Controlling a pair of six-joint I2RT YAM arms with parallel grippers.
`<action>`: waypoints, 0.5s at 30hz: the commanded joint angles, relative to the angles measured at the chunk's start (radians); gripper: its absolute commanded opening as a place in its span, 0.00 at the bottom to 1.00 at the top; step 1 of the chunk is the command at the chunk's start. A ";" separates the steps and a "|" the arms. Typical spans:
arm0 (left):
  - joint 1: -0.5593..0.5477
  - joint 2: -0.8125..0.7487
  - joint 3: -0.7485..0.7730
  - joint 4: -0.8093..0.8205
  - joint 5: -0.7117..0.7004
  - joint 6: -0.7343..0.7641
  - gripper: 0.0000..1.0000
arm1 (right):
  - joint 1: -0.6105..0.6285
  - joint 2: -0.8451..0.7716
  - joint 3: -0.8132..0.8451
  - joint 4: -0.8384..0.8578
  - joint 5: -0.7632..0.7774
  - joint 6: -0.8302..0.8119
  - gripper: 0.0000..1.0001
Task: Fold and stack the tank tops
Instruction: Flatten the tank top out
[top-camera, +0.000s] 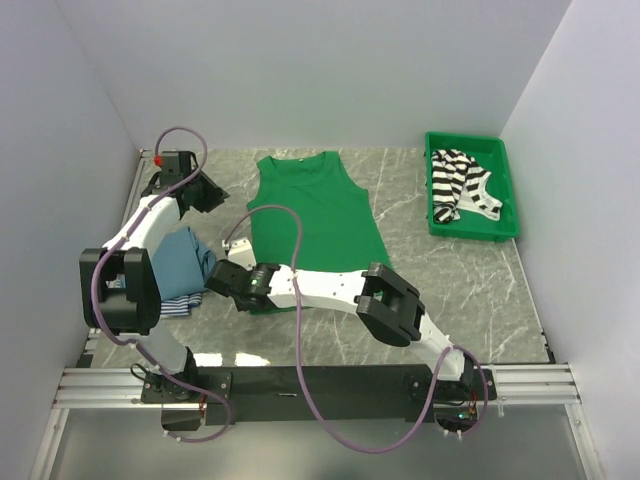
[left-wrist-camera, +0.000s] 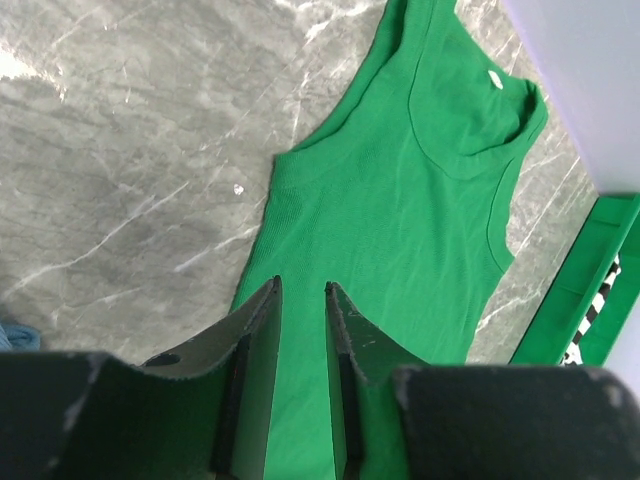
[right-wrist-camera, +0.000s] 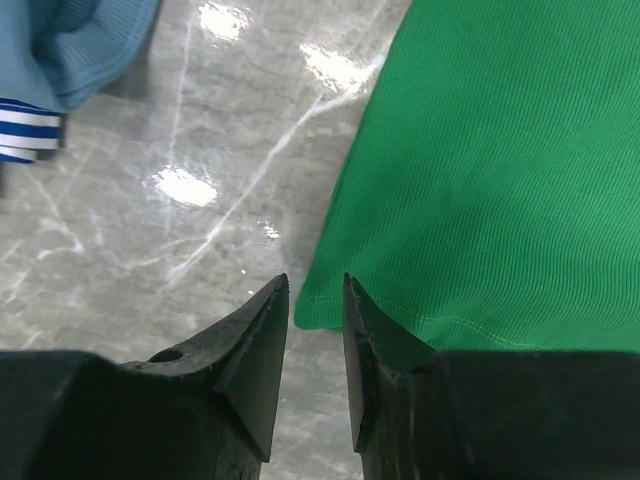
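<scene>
A plain green tank top (top-camera: 315, 215) lies flat in the middle of the table, neckline at the far side. My left gripper (top-camera: 220, 195) hovers off its left shoulder, jaws slightly apart and empty; in the left wrist view (left-wrist-camera: 302, 290) the green top (left-wrist-camera: 420, 200) lies beyond the fingertips. My right gripper (top-camera: 215, 283) is open and empty at the top's near-left hem corner (right-wrist-camera: 330, 305), which shows between its fingertips (right-wrist-camera: 316, 283). A folded solid blue top (top-camera: 185, 262) lies on a blue-white striped one (top-camera: 178, 306) at the left. A black-and-white striped top (top-camera: 458, 185) lies in the bin.
A rigid green plastic bin (top-camera: 510, 205) stands at the far right, also seen in the left wrist view (left-wrist-camera: 585, 290). Grey walls close in the marble table (top-camera: 440, 290) on three sides. The blue stack (right-wrist-camera: 80, 40) lies just left of the right gripper.
</scene>
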 joint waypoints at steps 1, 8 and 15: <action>0.001 0.000 -0.015 0.049 0.029 -0.002 0.30 | 0.011 0.023 0.052 -0.034 0.042 0.016 0.36; 0.001 0.015 -0.041 0.072 0.042 -0.010 0.29 | 0.014 0.032 0.018 0.006 0.016 0.013 0.36; 0.001 0.028 -0.059 0.089 0.045 -0.015 0.29 | 0.018 0.050 -0.004 0.031 -0.010 0.012 0.36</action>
